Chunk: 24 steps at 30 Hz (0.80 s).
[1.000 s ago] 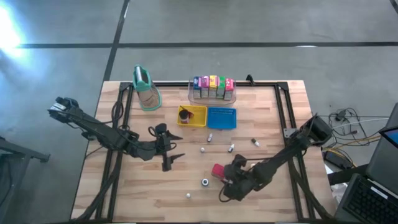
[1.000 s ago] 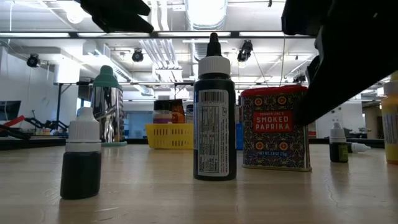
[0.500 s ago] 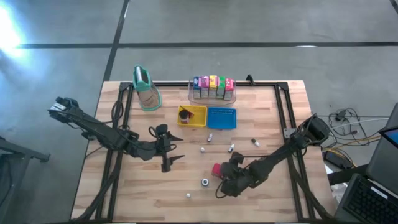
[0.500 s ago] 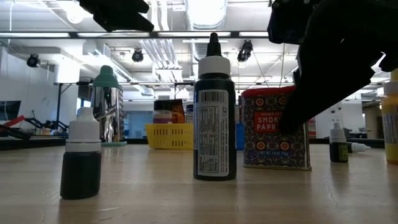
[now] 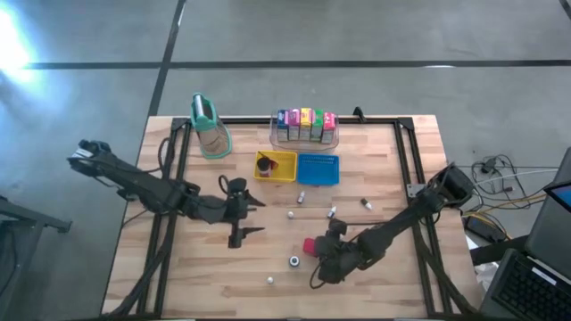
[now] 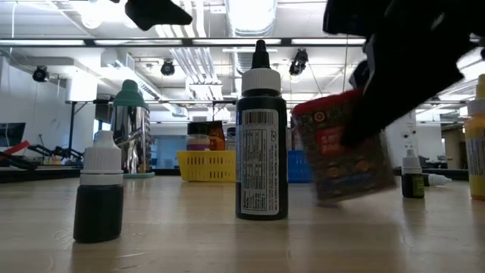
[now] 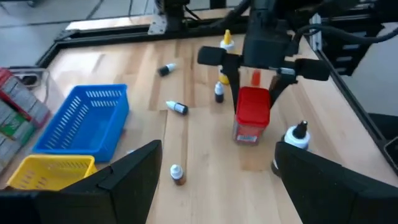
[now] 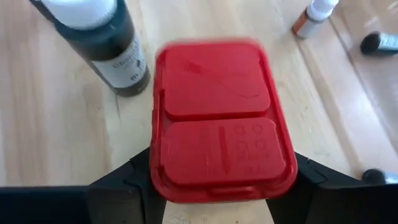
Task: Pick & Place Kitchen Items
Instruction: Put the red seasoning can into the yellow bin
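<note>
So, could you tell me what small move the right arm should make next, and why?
Probably lift it straight up: the right end effector is clamped on the red tin, which already tilts off the table, with a dark bottle close beside it.

One camera looks straight down on the whole table [image 5: 375, 174]; another sits at tabletop height, facing the room. The right wrist camera looks closely at the red tin [image 8: 221, 121], which all four views share.

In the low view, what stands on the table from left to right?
Small white-capped bottle → teal-topped container → yellow tray → tall dark bottle → red paprika tin, tilted → tiny bottle.
</note>
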Motion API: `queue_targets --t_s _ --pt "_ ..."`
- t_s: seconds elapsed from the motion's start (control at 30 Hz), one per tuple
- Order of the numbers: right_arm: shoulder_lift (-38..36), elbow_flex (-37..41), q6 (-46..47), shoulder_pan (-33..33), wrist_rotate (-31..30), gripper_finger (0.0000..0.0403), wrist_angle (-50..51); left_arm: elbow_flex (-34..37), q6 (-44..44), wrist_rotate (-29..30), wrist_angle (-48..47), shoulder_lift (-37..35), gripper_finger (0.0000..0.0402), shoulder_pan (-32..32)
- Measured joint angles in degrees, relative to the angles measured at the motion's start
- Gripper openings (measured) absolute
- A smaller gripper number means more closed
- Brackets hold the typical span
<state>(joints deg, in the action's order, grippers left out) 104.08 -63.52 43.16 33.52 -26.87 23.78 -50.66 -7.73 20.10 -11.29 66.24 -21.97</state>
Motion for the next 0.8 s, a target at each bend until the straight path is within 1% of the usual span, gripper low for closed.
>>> queue_targets --t_s 0.07,0.17,0.27,0.37,0.47,0.53,0.6,0.67,0.8 --pt "-0.81 -0.96 -1.02 -0.15 0.02 0.0201 1.59 -1.50 1.40 -1.12 -1.22 0.05 0.0316 1.07" --pt "-2.33 -2.02 -2.85 -0.59 -0.09 0.0185 4.53 -2.90 5.66 -1.55 -1.63 0.24 0.0316 2.14" --pt "-4.80 -2.31 -4.55 -1.07 -0.58 0.0172 5.65 -3.65 7.25 -4.00 -1.42 0.56 0.0316 3.42" --pt "-7.70 -2.47 -6.57 -1.32 -2.30 0.0174 6.10 -3.63 8.09 -4.68 -0.11 1.87 0.0316 3.90" --pt "-10.46 -2.42 -8.00 -1.33 -4.61 0.0190 6.20 -3.52 10.78 -4.80 1.21 4.55 0.0316 3.90" --pt "-12.41 -2.22 -8.95 -1.33 -5.95 0.0198 6.55 -3.52 13.67 -5.05 3.74 6.70 0.0316 3.86" --pt "-14.11 -2.20 -10.08 -1.31 -7.08 0.0199 6.31 -3.47 16.18 -6.98 6.92 8.71 0.0316 3.84" --pt "-15.54 -2.11 -11.02 -1.25 -7.70 0.0191 6.49 -3.47 18.50 -9.14 11.01 10.63 0.0316 3.84" --pt "-18.20 -2.11 -13.55 -1.25 -7.80 0.0174 5.81 -3.47 21.27 -9.70 17.57 13.39 0.0316 4.00"
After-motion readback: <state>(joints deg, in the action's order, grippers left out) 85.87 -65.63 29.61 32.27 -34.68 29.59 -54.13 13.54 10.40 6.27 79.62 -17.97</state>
